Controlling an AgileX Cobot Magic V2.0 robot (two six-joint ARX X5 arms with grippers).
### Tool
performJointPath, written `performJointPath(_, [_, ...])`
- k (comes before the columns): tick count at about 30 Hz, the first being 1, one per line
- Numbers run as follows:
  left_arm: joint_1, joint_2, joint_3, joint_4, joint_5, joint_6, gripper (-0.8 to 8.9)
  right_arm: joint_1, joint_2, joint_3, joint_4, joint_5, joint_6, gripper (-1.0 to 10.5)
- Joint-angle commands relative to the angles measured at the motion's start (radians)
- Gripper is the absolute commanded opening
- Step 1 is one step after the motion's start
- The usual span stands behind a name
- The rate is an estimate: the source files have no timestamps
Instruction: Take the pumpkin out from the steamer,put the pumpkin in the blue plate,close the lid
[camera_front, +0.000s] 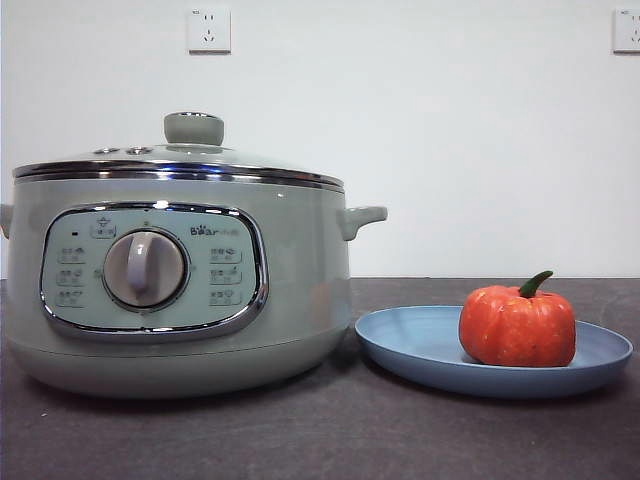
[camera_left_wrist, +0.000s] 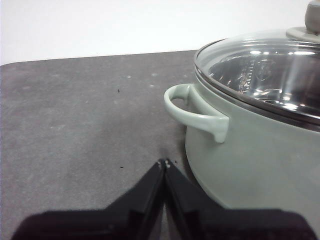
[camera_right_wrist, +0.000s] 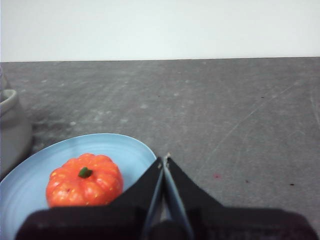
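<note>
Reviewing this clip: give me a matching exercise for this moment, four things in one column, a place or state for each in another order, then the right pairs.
Things:
1. small orange ribbed pumpkin
2. domed glass lid with pale green knob
3. wide light-blue plate
4. left gripper

Places or states:
A. jaws shut, beside the steamer's side handle
B. closed on the sage-green steamer
C. on the dark table, next to the steamer
D. resting on the plate

Pairs: 1-D, 2-B, 3-C, 4-A
</note>
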Motion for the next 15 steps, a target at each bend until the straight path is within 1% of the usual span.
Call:
performJointPath(1, [-0.002, -0.002, -0.016, 0.002, 0.002, -0.006, -0.03, 0.016, -0.003, -0.028, -0.019, 0.004, -0.010, 0.0])
performJointPath(5, [-0.002, -0.002, -0.016, 0.002, 0.002, -0.006, -0.03, 0.034, -0.003, -0.028, 0.000, 0.000, -0.011, 0.0])
performJointPath(15, [-0.003, -0.002, -0.016, 0.002, 0.002, -0.006, -0.03, 0.035, 0.003, -0.028, -0.009, 0.001, -0.001, 0.0])
